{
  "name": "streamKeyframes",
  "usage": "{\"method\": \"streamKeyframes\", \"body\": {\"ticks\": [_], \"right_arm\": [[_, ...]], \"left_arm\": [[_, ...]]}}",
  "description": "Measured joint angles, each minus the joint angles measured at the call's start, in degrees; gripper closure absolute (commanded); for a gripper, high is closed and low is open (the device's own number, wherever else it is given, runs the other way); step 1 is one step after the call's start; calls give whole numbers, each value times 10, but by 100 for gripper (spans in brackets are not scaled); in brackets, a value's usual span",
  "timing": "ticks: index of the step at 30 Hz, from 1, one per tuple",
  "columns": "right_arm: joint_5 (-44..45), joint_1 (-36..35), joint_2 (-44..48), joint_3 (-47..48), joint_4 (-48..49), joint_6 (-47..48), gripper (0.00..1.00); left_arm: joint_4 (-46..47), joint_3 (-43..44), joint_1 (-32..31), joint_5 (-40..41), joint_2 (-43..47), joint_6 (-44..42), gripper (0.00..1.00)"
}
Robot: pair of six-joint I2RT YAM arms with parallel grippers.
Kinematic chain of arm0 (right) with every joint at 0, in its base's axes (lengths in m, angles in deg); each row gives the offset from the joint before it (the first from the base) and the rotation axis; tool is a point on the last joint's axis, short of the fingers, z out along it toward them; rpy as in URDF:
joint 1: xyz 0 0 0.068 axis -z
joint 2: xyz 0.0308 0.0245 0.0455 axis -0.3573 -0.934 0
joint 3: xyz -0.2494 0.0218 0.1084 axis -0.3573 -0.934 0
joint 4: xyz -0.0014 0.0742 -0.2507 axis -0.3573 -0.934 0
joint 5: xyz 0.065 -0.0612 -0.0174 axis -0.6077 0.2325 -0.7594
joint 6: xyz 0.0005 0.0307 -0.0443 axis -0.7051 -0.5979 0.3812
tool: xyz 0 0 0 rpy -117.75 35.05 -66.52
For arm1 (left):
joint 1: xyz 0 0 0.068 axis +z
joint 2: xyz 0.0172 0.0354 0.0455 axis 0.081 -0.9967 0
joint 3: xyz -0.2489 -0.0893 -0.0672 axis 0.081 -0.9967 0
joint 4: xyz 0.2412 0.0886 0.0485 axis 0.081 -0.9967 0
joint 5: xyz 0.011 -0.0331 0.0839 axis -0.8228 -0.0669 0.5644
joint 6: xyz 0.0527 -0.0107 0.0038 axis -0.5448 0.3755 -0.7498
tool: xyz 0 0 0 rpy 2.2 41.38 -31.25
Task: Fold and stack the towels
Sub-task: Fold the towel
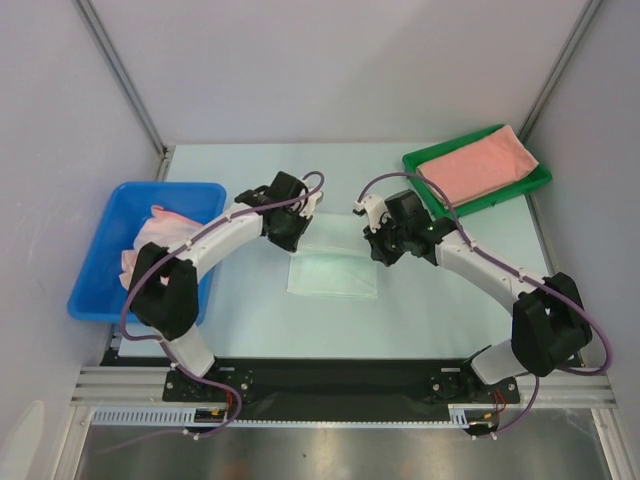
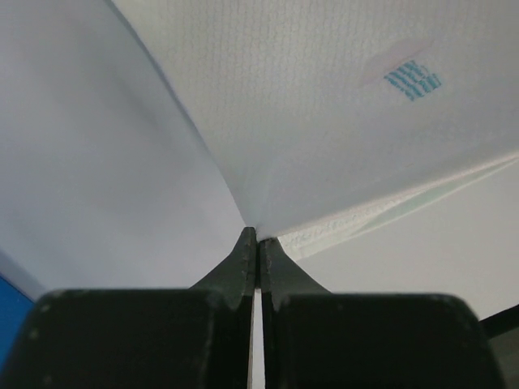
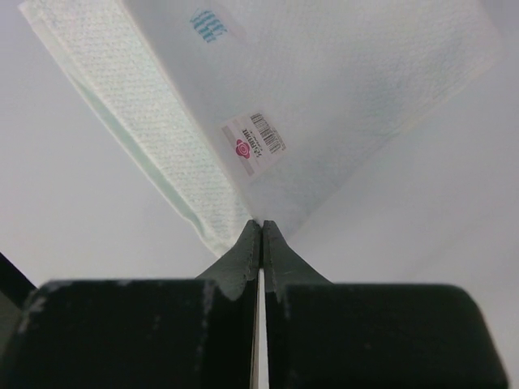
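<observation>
One salmon towel (image 1: 480, 165) lies folded in the green tray (image 1: 412, 160), far right. The mint-white towel (image 1: 333, 275) lies mid-fold at the middle of the tabletop (image 1: 430, 315), its far corners pinched by the left end effector (image 2: 258, 239) and the right end effector (image 3: 261, 227). Crumpled pink towels (image 1: 145, 240) wait in the blue bin (image 1: 95, 312), left.

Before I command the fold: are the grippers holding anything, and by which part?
Both hold the mint towel: the left gripper pinches its far-left corner, the right gripper its far-right corner.
</observation>
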Motion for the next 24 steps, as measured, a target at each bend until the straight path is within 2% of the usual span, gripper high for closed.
{"method": "streamKeyframes", "body": {"ticks": [7,11,14,15,17,19,20,24], "right_arm": [[4,-15,12,-29,1,-26,100],[1,-23,12,-50,5,-49,100],[1,-29,6,-57,6,-64,91],[2,-29,1,-57,6,-67,83],[8,-29,-12,-57,-6,-73,77],[8,-29,-26,-57,-25,-77,72],[7,-29,-32,-57,-36,-78,71],[-3,-30,-33,-57,-69,-90,60]], "left_arm": [[2,-27,-7,-1,14,14,100],[3,-54,-11,-7,14,29,91],[3,-71,-12,-7,14,39,78],[2,-75,-12,-7,14,40,75],[-5,-79,-12,-2,14,47,67],[-14,-80,-12,6,14,57,66],[-18,-80,-12,9,14,63,60],[-37,-80,-12,24,34,99,58]]}}
